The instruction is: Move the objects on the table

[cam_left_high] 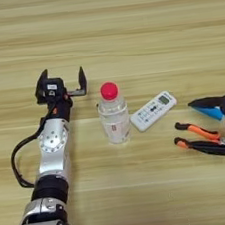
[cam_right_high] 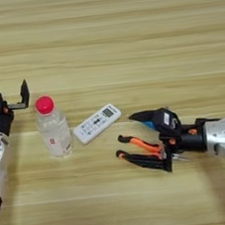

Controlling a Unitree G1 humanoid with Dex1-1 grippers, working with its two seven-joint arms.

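Beside the bottle (cam_left_high: 113, 115), our left gripper (cam_left_high: 62, 84) stands wide open and empty. Our right gripper (cam_right_high: 149, 141), also spread, straddles the pliers (cam_right_high: 139, 152); we should centre on them before closing.

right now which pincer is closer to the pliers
Right. The right pincer is at the orange-handled pliers, one finger above the handles and one below. The left pincer is open, far off beyond the water bottle and white remote.

Open table (cam_left_high: 124, 28) beyond; bottle (cam_left_high: 114, 119) just R of left pincer (cam_left_high: 63, 79), remote (cam_left_high: 153, 110) & pliers (cam_right_high: 139, 153) crowding right pincer (cam_right_high: 150, 142).
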